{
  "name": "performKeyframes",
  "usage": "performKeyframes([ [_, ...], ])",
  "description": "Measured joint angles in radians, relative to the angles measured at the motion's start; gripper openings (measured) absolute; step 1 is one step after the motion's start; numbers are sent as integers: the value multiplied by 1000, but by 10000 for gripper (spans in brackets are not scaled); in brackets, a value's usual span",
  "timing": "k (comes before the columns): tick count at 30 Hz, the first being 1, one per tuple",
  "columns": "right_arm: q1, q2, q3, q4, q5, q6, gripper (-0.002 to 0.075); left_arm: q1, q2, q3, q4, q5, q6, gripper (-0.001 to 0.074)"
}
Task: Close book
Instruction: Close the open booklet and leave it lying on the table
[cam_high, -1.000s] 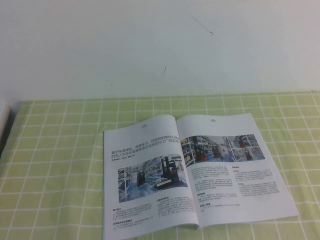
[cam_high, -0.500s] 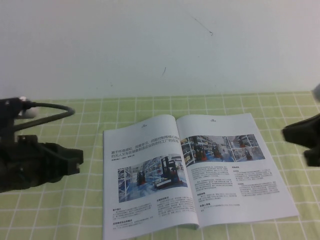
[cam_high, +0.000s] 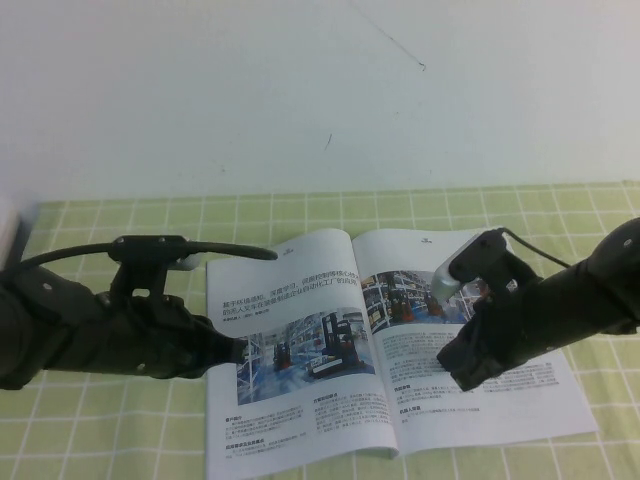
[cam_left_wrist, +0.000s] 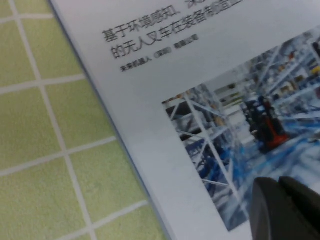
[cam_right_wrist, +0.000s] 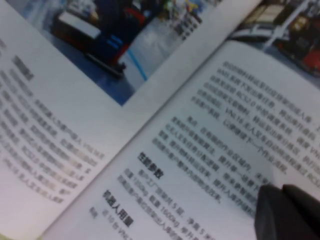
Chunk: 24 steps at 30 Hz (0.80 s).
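In the high view, one thin open book (cam_high: 330, 290) with white glossy pages, printed text and blue warehouse photographs is seen lying flat on the green checked tablecloth (cam_high: 100, 430), at the near middle of the table. Two pages are shown, bowed up slightly at the spine. Two black grippers are counted. The left gripper (cam_high: 232, 350) is held low at the book's left page, just inside its outer edge. The right gripper (cam_high: 462, 375) is held over the right page, near the text columns.

In the left wrist view, the left gripper (cam_left_wrist: 282, 210) is seen over the photograph on the left page, its dark tips pressed together with nothing between them. The page's outer edge is seen lying against the cloth.

In the right wrist view, the right gripper (cam_right_wrist: 287, 212) is likewise seen clenched and empty, just above the printed text beside the spine.

The book is judged light, floppy and slippery. One outer page edge is best lifted and folded over the spine while the other side is pinned.
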Motion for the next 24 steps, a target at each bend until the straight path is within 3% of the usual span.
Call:
performKeyframes([
  [14,-5,77,-21,-8,17,64,-3,-2,166,-11,-15,-182,29,-2],
  [24,-5,77,-21,-14,22,68,-3,-2,207,-29,7,-212,44,-2],
])
